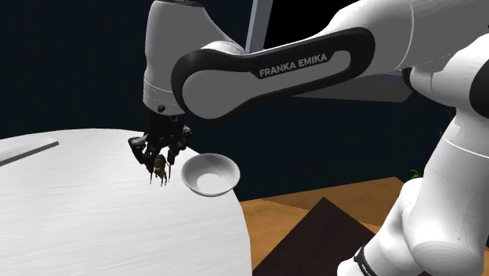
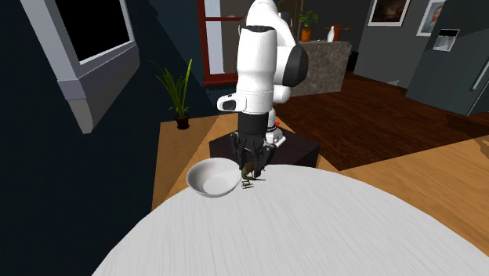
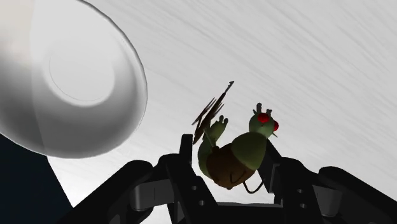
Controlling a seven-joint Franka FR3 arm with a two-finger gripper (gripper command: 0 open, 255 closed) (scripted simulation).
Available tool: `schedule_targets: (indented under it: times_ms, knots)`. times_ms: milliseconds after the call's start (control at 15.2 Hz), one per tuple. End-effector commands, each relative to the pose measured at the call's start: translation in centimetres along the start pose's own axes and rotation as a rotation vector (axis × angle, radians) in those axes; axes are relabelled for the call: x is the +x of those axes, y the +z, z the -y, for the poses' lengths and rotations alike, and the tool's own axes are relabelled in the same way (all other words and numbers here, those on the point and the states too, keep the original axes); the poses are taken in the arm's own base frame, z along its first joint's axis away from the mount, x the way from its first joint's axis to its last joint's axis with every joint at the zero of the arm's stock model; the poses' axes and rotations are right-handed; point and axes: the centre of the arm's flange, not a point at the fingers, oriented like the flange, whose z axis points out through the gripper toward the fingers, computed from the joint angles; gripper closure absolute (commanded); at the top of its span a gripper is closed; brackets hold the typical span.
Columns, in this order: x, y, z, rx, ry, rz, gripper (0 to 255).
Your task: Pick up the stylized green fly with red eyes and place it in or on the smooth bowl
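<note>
We see the black gripper (image 1: 159, 159) squeezing the green fly (image 3: 236, 154) with red eyes between its two fingers (image 3: 186, 149). The fly hangs just beside the white bowl (image 1: 210, 174), not in it. The bowl sits upright near the edge of the round white table (image 1: 86, 227). We cannot tell if the fly's thin legs touch the table.
</note>
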Motion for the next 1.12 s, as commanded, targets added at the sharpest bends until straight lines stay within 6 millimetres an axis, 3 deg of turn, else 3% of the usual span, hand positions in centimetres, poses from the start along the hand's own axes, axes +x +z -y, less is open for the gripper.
schedule_targets:
  times_ms: [0, 132, 990, 1056]
  knots:
    - [0.2, -1.0, 0.1, 0.000, 0.000, 0.000, 255]
    - [0.3, -1.7, 0.1, 0.000, 0.000, 0.000, 255]
    - [0.4, -4.8, -17.1, 0.000, 0.000, 0.000, 255]
    - [0.3, -4.3, -17.2, 0.000, 0.000, 0.000, 255]
